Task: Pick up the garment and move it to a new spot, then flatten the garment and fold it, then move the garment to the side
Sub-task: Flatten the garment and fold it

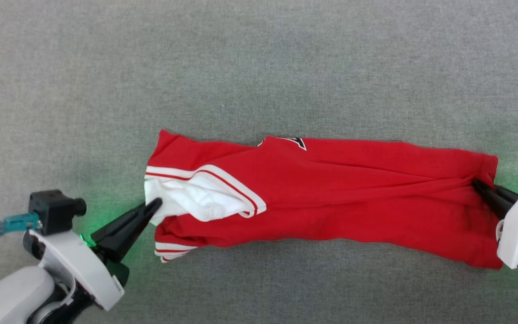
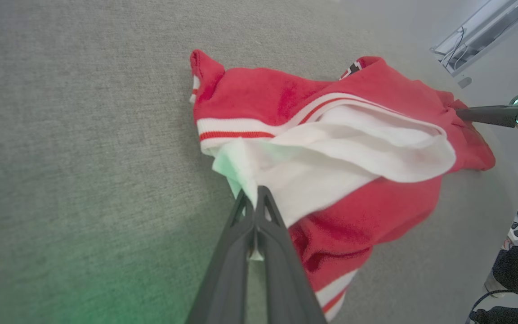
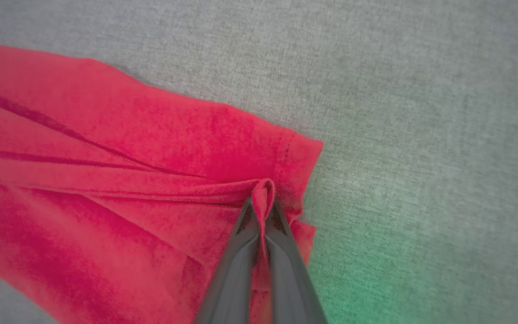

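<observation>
Garment lies stretched across the grey surface, my left gripper pinching its white sleeve and my right gripper clamped on a fold of red hem at the opposite end, probably so I can draw it taut for flattening.

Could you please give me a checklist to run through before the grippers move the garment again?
1. Left gripper shut on the garment, at its white sleeve: ok.
2. Right gripper shut on the red hem: ok.
3. Garment stretched between the two grips: ok.
4. Garment lying flat: not ok, it is creased lengthwise and folded over itself.
5. Print facing up: cannot tell, just a corner shows at the far edge.
</observation>
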You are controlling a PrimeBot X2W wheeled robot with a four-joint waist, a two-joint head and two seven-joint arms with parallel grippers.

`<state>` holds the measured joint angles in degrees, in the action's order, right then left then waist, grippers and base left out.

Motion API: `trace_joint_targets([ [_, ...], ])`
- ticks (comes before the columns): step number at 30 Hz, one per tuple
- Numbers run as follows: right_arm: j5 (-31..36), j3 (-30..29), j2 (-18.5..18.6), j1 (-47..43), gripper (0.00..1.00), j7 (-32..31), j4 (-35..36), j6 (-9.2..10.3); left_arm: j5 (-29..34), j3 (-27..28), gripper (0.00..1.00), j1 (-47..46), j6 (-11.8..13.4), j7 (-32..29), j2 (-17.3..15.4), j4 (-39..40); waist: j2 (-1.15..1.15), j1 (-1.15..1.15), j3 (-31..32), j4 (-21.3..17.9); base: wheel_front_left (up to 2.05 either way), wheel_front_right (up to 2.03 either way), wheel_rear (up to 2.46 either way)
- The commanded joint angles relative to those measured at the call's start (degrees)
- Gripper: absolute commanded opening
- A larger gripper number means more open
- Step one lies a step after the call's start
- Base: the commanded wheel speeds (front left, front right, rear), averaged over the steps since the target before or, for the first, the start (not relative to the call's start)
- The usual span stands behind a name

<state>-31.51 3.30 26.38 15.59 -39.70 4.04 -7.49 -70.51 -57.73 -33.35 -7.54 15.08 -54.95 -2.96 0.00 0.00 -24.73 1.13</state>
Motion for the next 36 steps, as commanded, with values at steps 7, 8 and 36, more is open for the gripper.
trace_joint_targets([
  [7, 1.0, 2.6, -1.1, 1.5, 0.0, 2.6, -6.0, 0.05, 1.5, 1.8, 0.0, 1.5, 0.1, 0.0, 3.2, -3.7, 0.0, 0.0, -1.1, -0.1, 0.0, 0.0, 0.0],
  [8, 1.1, 2.9, -1.2, 1.6, 0.0, 2.8, -6.6, 0.05, 1.7, 1.8, 0.0, 1.3, 0.1, 0.0, 3.4, -4.2, 0.0, 0.0, -1.1, -0.1, 0.0, 0.0, 0.0],
  [36, -2.7, -5.7, -1.7, -7.1, 1.0, 6.5, -6.2, 0.03, 11.3, 27.1, 1.0, 16.9, 0.4, 0.0, 17.4, -10.4, 0.0, 0.0, 12.1, 5.5, 0.0, 0.0, 0.0],
])
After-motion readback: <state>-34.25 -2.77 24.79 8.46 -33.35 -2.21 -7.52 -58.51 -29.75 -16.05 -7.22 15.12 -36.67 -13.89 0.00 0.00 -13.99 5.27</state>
